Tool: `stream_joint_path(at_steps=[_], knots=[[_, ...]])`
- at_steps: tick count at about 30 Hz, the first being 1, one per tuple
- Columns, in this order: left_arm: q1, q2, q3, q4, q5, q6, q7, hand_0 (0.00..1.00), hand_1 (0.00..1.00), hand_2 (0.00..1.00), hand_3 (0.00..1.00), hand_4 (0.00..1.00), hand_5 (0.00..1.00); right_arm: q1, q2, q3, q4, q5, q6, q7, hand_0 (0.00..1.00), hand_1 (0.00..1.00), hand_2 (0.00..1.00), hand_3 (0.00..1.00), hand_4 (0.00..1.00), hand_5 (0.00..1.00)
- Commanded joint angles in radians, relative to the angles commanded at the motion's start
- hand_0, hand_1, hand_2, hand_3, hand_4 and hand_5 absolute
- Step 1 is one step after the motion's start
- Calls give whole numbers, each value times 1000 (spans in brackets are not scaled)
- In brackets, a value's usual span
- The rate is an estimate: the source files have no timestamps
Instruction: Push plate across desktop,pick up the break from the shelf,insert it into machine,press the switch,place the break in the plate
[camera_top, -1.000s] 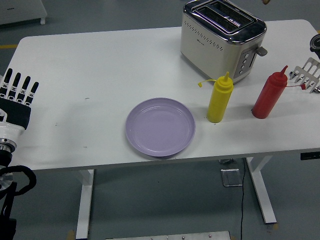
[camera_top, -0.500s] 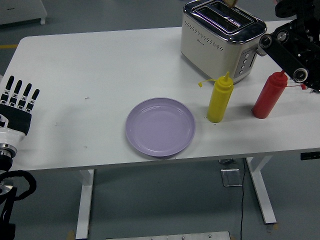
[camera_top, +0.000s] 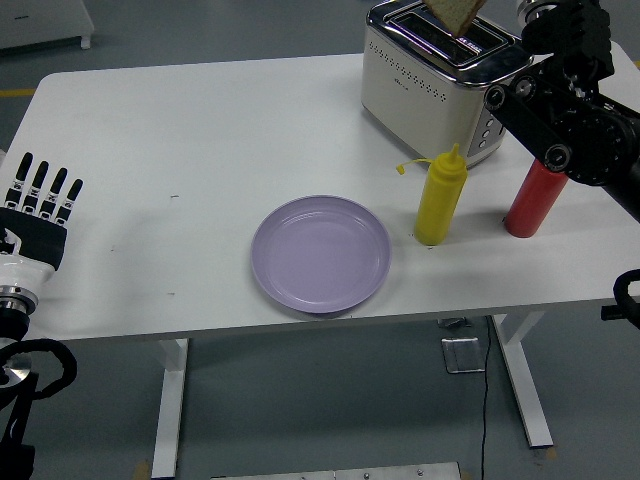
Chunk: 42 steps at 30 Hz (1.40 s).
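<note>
White table (camera_top: 200, 130), head view. Purple plate (camera_top: 320, 254) sits near the table's near edge, about centre, empty. Silver two-slot toaster (camera_top: 440, 75) at 1 o'clock from the plate, at the far side of the table. A slice of bread (camera_top: 455, 13) hangs tilted just over the toaster's slots at the top edge of the frame; cannot tell if its lower corner is in a slot yet. Right arm (camera_top: 565, 120) comes in from the right edge, black, crossing over the toaster's right end; the right hand (camera_top: 545, 15) is at the top edge, mostly cut off, cannot tell its grip or whether it has the bread.

Yellow squeeze bottle (camera_top: 440, 195) stands upright just beside the plate at 2 o'clock from it, in front of the toaster. Red squeeze bottle (camera_top: 528, 200) stands to the right of the yellow one, apart from it, its upper part hidden behind the right arm.

Left hand (camera_top: 38, 205) hovers at the far left edge, 9 o'clock from the plate, well apart from it, fingers straight and flat, holding nothing.
</note>
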Motion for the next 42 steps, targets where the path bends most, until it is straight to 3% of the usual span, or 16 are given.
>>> stream_joint_path(at_steps=[20,23,24,29,30,35,36,41,42], knots=[[-7,0,4,2,0,3,-8,822,877,944,837,610,998,-3,19,-22,-54,-13,15,-33,314,337,404,497,287,2],[-8,0,5,2,-1,4,-9,822,877,944,837,610,998,-3,19,-30,-58,-19,32,-46,314,337,404,497,287,2],[-8,0,5,2,-1,4,-10,823,877,945,837,611,998,-3,18,-32,-59,-23,44,-52,323,393,457,518,324,2],[-8,1,5,2,-1,4,-11,823,877,945,837,611,998,-2,18,-39,-67,-34,104,-66,323,393,457,518,324,2],[-8,1,5,2,-2,4,-11,823,877,946,837,610,998,-2,18,-39,-69,-37,117,-66,450,508,558,556,527,130],[-7,1,7,2,-2,3,-13,823,877,946,837,610,998,0,19,-37,-74,-52,172,-67,450,508,558,556,527,130],[-7,1,7,2,-2,3,-13,823,877,946,837,610,998,0,19,-37,-75,-53,175,-66,623,651,712,714,613,206],[-7,1,9,3,-2,2,-12,823,877,946,837,610,998,1,14,-37,-75,-51,175,-49,623,651,712,714,613,206],[-7,1,9,3,-2,2,-11,823,877,946,837,610,998,1,13,-37,-75,-51,175,-45,649,679,756,777,679,278]])
